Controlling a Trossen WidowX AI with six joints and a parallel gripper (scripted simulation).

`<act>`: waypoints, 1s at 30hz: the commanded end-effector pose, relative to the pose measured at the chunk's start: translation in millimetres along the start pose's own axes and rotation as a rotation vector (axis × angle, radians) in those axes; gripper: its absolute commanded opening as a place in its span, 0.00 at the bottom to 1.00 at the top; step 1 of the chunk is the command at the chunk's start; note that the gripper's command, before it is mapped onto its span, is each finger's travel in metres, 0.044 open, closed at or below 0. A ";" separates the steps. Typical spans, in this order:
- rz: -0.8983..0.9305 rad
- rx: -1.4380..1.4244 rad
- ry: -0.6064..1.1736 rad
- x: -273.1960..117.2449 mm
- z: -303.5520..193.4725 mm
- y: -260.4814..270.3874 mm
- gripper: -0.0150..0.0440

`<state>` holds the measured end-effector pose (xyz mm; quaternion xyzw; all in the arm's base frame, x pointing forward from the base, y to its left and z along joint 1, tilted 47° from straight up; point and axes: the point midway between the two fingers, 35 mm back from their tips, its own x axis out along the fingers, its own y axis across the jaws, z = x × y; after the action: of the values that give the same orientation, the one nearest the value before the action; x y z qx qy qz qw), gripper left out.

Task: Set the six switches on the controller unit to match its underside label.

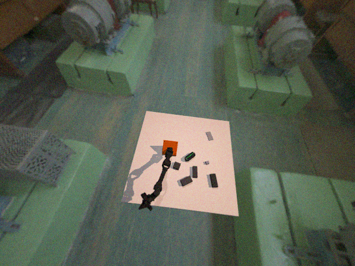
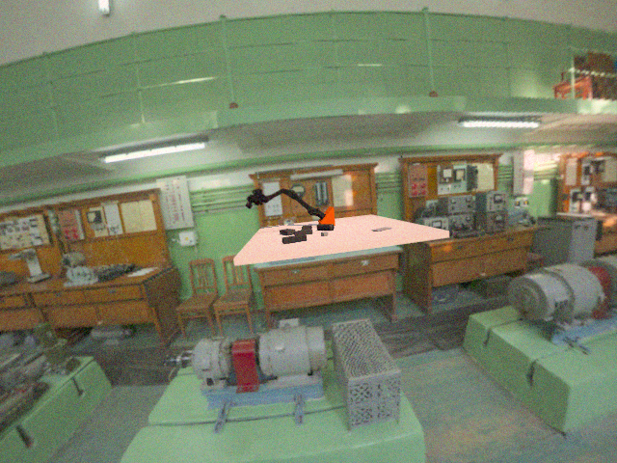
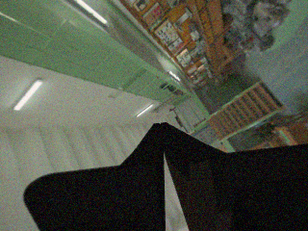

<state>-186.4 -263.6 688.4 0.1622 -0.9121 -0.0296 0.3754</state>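
The dark grey controller unit (image 1: 189,156) (image 2: 325,228) sits on the pale bench top (image 1: 160,123) (image 2: 359,241), beside the arm's orange base. Its switches face up in the top view, with a row of green marks along the top. Which ends are pressed is too small to tell, and the underside label is hidden. My gripper (image 1: 145,203) (image 2: 248,204) (image 3: 160,129) is shut and empty, its fingertips meeting in the wrist view. It is raised high above the bench by its near left corner in the top view, far from the unit.
Dark blocks (image 1: 176,165) (image 1: 194,172) (image 1: 186,180) (image 1: 213,180) lie near the unit. A small grey piece (image 1: 206,162) (image 2: 324,233) and a flat grey plate (image 1: 209,136) (image 2: 382,229) lie farther right. The orange base plate (image 1: 170,144) (image 2: 328,217) is left of the unit.
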 end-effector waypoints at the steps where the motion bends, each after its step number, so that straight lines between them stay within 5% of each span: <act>1: -0.160 -0.116 -0.032 -15.2 7.5 -58.6 0.25; 17: -0.718 -0.541 0.110 -137.5 -15.0 -232.0 0.25; 30: -1.150 -0.923 0.515 -312.3 -50.5 -322.5 0.25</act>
<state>98.9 -463.2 495.1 0.4259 -0.5537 -0.5145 0.4973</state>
